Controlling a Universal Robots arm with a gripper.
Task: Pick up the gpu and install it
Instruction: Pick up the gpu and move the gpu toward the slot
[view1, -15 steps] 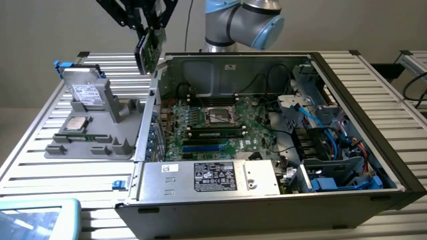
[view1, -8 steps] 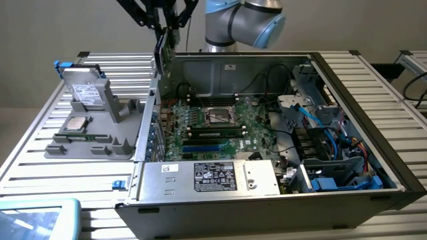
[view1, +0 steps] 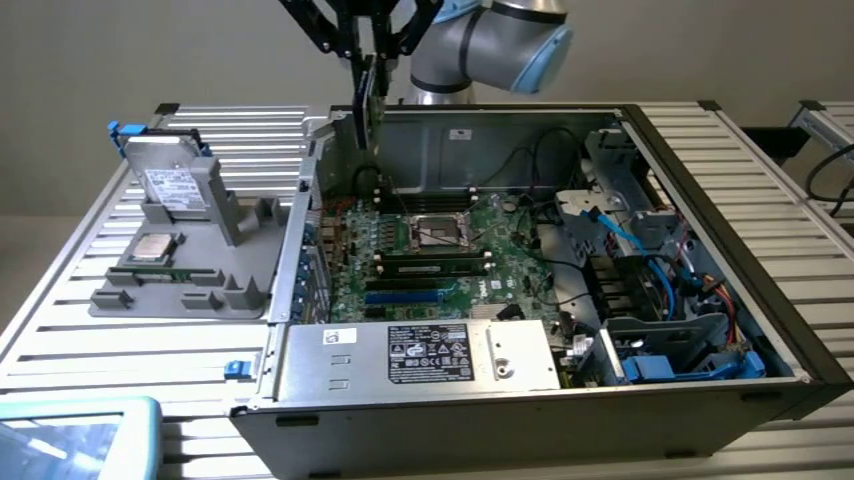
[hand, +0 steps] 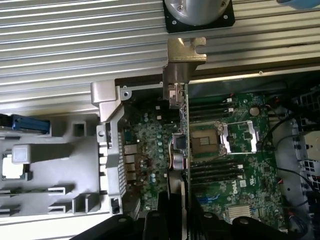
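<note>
One claw (view1: 364, 52): part-closed, fingers clamped on the gpu's upper edge.
Gpu (view1: 370, 105): hangs upright, edge-on, over the motherboard (view1: 441, 250) inside the open case (view1: 694, 190).

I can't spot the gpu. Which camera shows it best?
The wrist view: the gpu, with its silver bracket, looms large over the motherboard. The exterior view shows a thin upright sliver in the fingers.
</note>
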